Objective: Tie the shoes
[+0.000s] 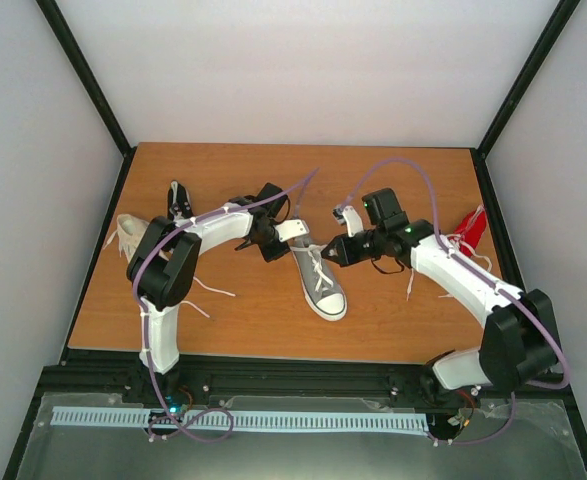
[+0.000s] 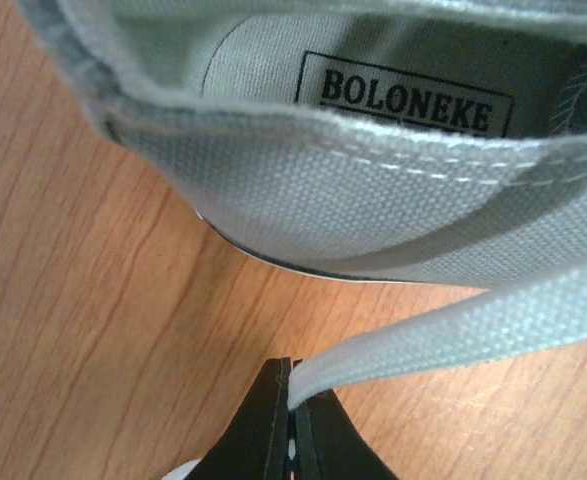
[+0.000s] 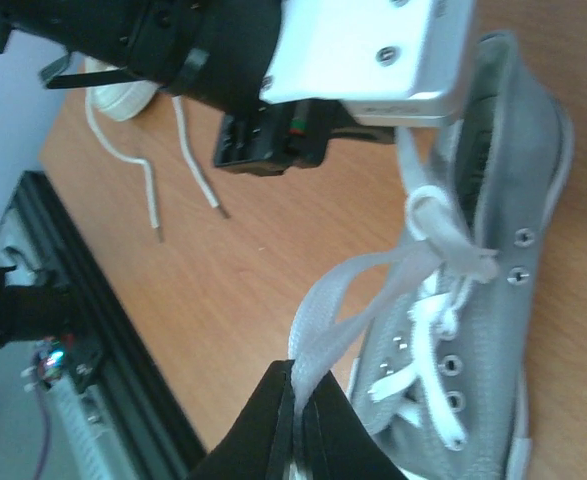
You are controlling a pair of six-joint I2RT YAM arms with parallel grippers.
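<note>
Grey shoe (image 1: 319,275): middle of the table (image 1: 243,320), toe toward the arm bases.
Left gripper (image 2: 291,388): clamped on a white lace (image 2: 453,335) beside the shoe's collar.
Right gripper (image 3: 295,385): pinching a lace loop (image 3: 318,320) running up from the eyelets.
Cream shoe (image 1: 125,235): left table edge.

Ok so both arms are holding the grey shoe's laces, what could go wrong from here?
The left fingers and right fingers each pinch a lace only at their very tips, so it may slip out under tension. Nothing holds the grey shoe down, so pulling could drag or tip it. The knot looks loose and might undo.
</note>
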